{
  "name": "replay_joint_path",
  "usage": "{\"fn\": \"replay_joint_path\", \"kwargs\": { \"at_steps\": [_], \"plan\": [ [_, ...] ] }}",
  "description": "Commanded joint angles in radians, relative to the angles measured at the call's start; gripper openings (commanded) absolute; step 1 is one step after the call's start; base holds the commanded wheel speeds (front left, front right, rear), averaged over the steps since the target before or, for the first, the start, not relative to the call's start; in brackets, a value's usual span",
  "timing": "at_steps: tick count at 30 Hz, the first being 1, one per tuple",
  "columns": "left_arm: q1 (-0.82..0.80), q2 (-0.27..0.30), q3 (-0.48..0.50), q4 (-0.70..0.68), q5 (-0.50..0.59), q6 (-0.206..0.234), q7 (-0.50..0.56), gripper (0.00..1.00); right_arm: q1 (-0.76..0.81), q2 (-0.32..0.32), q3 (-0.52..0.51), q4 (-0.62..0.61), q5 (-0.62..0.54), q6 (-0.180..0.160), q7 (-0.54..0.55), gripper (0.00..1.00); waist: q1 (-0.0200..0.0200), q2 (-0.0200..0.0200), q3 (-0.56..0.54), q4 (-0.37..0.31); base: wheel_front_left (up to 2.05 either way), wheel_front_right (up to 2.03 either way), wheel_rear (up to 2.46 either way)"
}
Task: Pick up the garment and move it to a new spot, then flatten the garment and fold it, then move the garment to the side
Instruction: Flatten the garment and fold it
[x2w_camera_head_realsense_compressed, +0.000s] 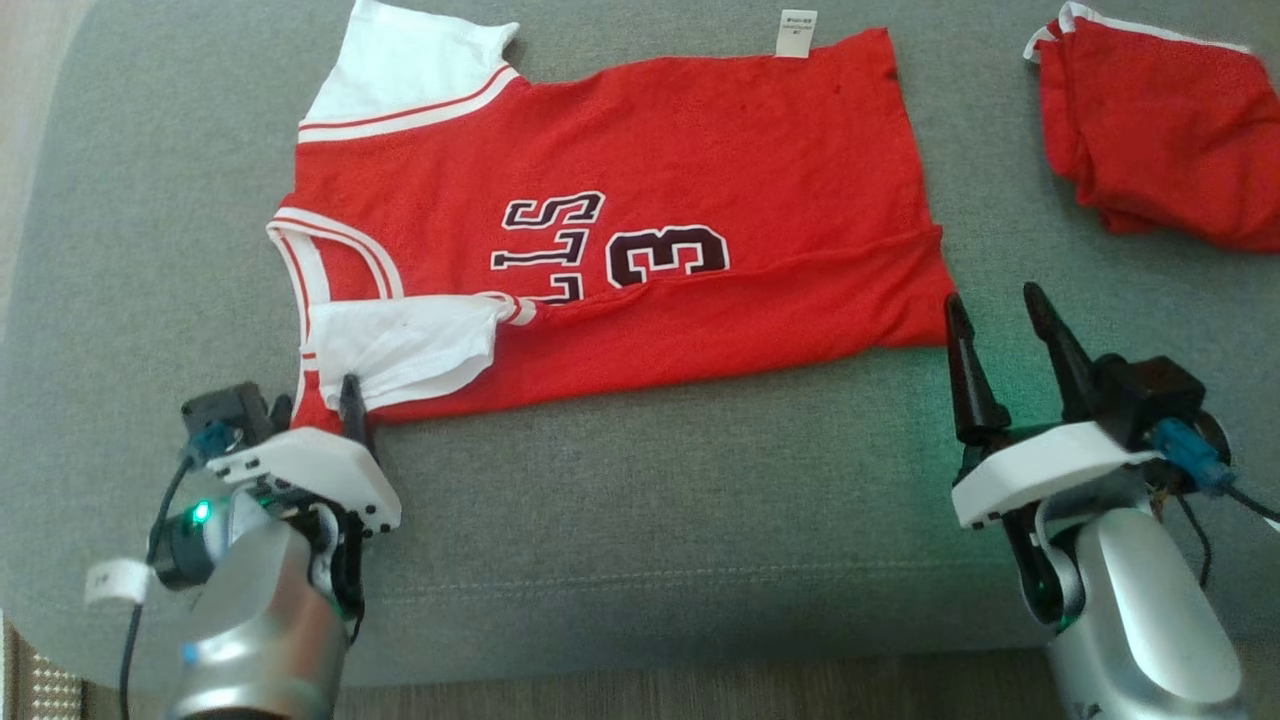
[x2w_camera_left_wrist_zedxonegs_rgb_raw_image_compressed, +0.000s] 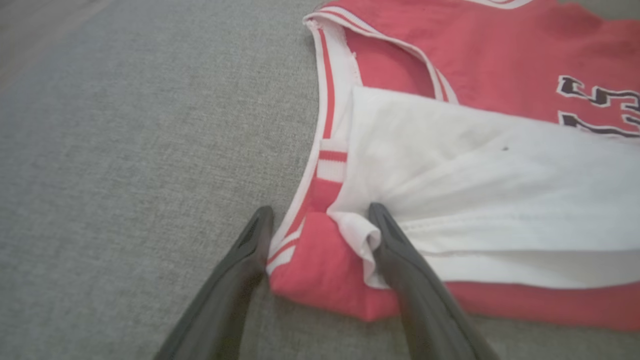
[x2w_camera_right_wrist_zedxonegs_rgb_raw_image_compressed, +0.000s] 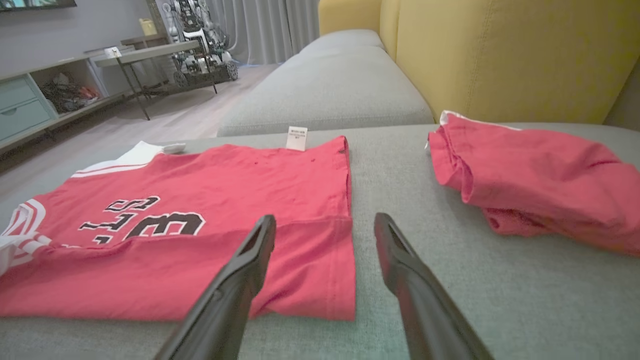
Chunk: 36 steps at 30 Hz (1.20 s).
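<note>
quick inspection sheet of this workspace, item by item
surface: grey sofa cushion, garments laid on it
job's things: red jersey spread flat, near edge folded over, white sleeve lying on top
clutter: second red garment bundled at far right
grippers: left gripper open, straddling the jersey's shoulder corner; right gripper open at the hem corner
cables: blue-plugged cable on the right wrist, another on the left
surroundings: yellow backrest, shelf unit, wood floor

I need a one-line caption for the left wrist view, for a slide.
Open left gripper straddles a corner of the red jersey, by its white sleeve, on a grey cushion.
</note>
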Motion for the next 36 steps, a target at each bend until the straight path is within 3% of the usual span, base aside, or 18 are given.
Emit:
{"fn": "replay_joint_path", "kwargs": {
  "at_steps": [1,2,3,8,14,24,25,26,27,28,36],
  "plan": [
    [-0.002,0.015,0.000,0.046,0.010,-0.015,0.041,1.00,-0.029,0.005,0.018,-0.015,-0.005,0.000,0.013,1.00,0.0000,0.0000,0.000,0.003,0.00,0.00,0.00],
    [-0.008,0.015,-0.009,0.062,0.010,-0.028,0.052,0.35,-0.031,0.005,0.014,-0.006,-0.007,0.000,0.021,1.00,0.0000,0.0000,0.000,0.005,0.00,0.00,0.00],
    [-0.013,0.015,-0.019,0.075,0.008,-0.042,0.059,0.00,-0.035,0.006,0.010,0.004,-0.008,0.000,0.030,1.00,0.0000,0.0000,0.001,0.008,0.00,0.00,0.00],
    [-0.035,0.015,-0.052,0.087,-0.007,-0.072,0.034,0.00,-0.064,0.012,-0.037,0.083,0.013,0.000,0.080,1.00,0.0000,0.0000,0.005,0.031,0.00,0.00,0.00],
    [-0.040,0.015,-0.097,-0.009,-0.036,-0.088,0.003,0.00,-0.130,0.018,-0.111,0.215,0.087,0.000,0.135,1.00,0.0000,0.0000,0.016,0.071,0.00,0.00,0.00],
    [0.035,0.015,-0.122,-0.275,-0.044,-0.052,0.001,0.00,-0.205,0.018,-0.081,0.390,0.227,0.000,0.176,1.00,0.0000,0.0000,0.023,0.106,0.00,0.00,0.00],
    [0.041,0.015,-0.124,-0.286,-0.044,-0.050,0.001,0.00,-0.210,0.019,-0.070,0.402,0.245,0.000,0.179,0.94,0.0000,0.0000,0.022,0.107,0.00,0.00,0.00],
    [0.046,0.015,-0.125,-0.295,-0.044,-0.048,0.001,0.00,-0.215,0.019,-0.058,0.411,0.258,0.000,0.179,0.46,0.0000,0.0000,0.021,0.107,0.00,0.00,0.00],
    [0.049,0.015,-0.125,-0.301,-0.044,-0.046,0.001,0.00,-0.218,0.019,-0.046,0.418,0.267,0.000,0.179,0.09,0.0000,0.0000,0.020,0.106,0.00,0.00,0.00],
    [0.052,0.015,-0.125,-0.307,-0.043,-0.045,0.001,0.00,-0.222,0.019,-0.034,0.425,0.274,0.000,0.178,0.00,0.0000,0.0000,0.020,0.106,0.00,0.00,0.00],
    [0.073,0.019,-0.103,-0.328,-0.012,-0.039,0.001,0.00,-0.230,0.006,-0.007,0.461,0.262,0.000,0.147,0.00,0.0000,0.0000,-0.001,0.091,0.00,0.00,0.00]
  ]
}}
